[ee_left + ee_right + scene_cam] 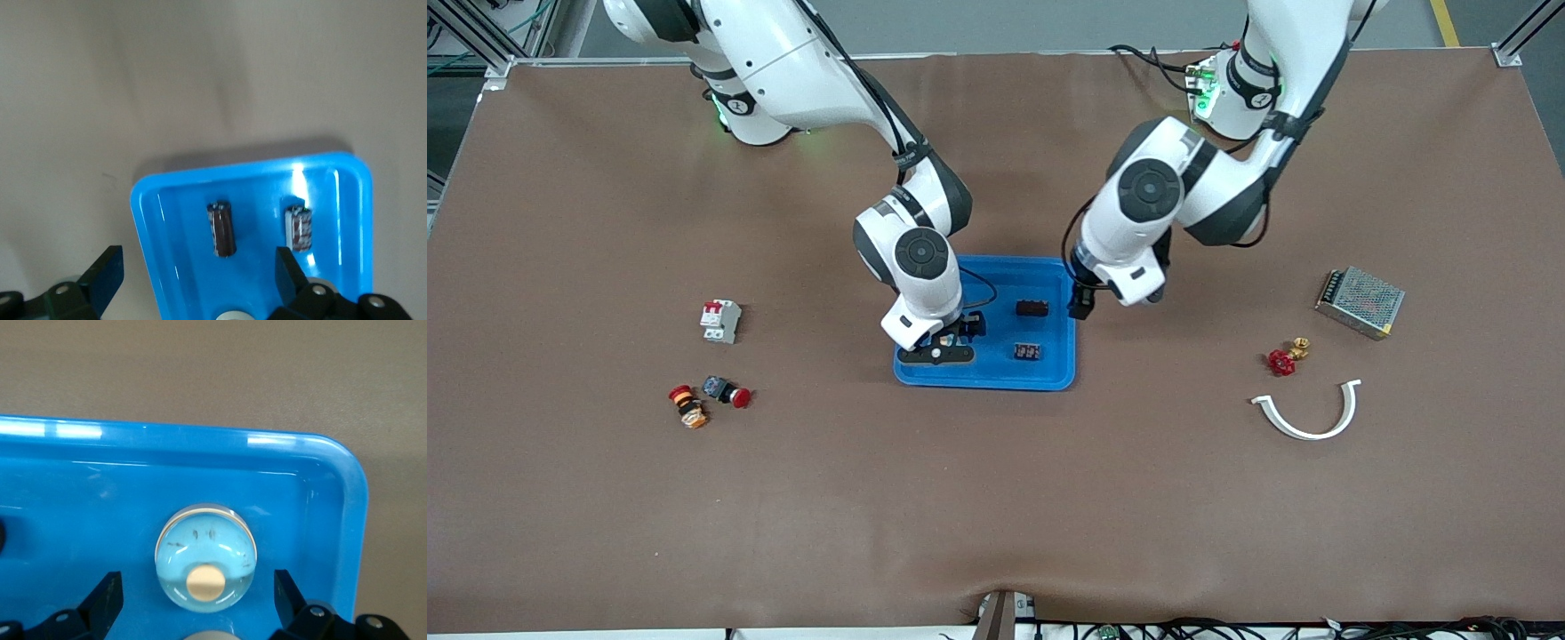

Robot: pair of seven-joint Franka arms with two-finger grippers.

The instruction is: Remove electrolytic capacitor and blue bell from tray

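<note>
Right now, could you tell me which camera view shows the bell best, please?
The right wrist view: the bell sits near its middle, a shiny dome in the blue tray. The front view hides it under the right pincer; the left wrist view shows no bell, only two capacitors.

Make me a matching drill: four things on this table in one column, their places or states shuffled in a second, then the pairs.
1. bell
2. capacitors
3. curved white strip
4. breaker

A. toward the right arm's end of the table
B. in the tray, lying side by side
C. toward the left arm's end of the table
D. in the tray, between the right gripper's open jaws

Pairs: 1-D, 2-B, 3-C, 4-A
</note>
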